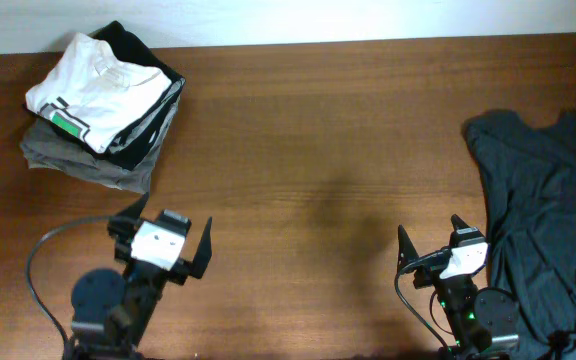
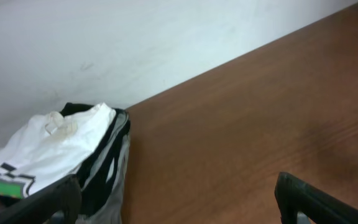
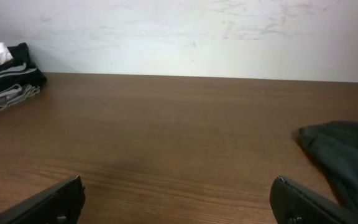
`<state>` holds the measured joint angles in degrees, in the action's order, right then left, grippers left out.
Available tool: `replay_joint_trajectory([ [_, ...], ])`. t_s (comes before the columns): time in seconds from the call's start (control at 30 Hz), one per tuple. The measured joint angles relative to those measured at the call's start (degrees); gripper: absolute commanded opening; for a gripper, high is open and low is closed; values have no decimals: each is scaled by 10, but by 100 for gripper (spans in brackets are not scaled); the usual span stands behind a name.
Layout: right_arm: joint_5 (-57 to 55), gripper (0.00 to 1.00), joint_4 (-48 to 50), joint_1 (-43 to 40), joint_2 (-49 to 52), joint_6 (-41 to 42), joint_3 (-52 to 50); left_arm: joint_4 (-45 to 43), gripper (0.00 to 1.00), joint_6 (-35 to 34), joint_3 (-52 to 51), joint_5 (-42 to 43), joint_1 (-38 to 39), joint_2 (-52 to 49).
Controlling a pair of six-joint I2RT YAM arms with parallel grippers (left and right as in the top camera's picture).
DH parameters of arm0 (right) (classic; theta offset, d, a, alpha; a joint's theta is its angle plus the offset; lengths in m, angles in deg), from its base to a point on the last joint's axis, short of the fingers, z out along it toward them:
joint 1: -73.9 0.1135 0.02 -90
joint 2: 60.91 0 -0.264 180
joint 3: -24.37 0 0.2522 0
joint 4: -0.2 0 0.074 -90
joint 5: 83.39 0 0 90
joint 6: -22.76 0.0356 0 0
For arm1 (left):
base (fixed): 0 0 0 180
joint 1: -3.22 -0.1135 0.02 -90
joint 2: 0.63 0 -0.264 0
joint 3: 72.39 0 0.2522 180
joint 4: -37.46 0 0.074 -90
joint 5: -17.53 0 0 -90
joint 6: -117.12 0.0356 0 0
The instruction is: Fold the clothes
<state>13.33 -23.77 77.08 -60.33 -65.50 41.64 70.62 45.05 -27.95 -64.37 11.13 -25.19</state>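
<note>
A dark grey unfolded garment [image 1: 548, 210] lies crumpled at the table's right side; its edge shows in the right wrist view [image 3: 347, 155]. A stack of folded clothes [image 1: 103, 100], a white shirt with a green patch on top, sits at the far left; it also shows in the left wrist view [image 2: 55, 158] and small in the right wrist view [image 3: 5, 78]. My left gripper [image 1: 163, 228] is open and empty near the front left, just in front of the stack. My right gripper [image 1: 430, 235] is open and empty near the front, beside the dark garment's left edge.
The brown wooden table [image 1: 318, 150] runs between the stack and the dark garment. A white wall [image 3: 179, 31] stands behind the table's far edge.
</note>
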Motion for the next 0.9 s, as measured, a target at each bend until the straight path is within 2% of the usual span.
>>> replay_joint_trajectory([
  [0.23, 0, 99, 0, 0, 0, 0, 0, -94, 99, 0, -167, -26, -14, 160],
  [0.37, 0, 99, 0, 0, 0, 0, 0, -110, 99, 0, -243, -28, -19, 236],
  [0.53, 0, 99, 0, 0, 0, 0, 0, -116, 99, 0, -282, -28, -19, 237],
  [0.9, 0, 98, 0, 0, 0, 0, 0, -119, 99, 0, -282, -28, -19, 237],
])
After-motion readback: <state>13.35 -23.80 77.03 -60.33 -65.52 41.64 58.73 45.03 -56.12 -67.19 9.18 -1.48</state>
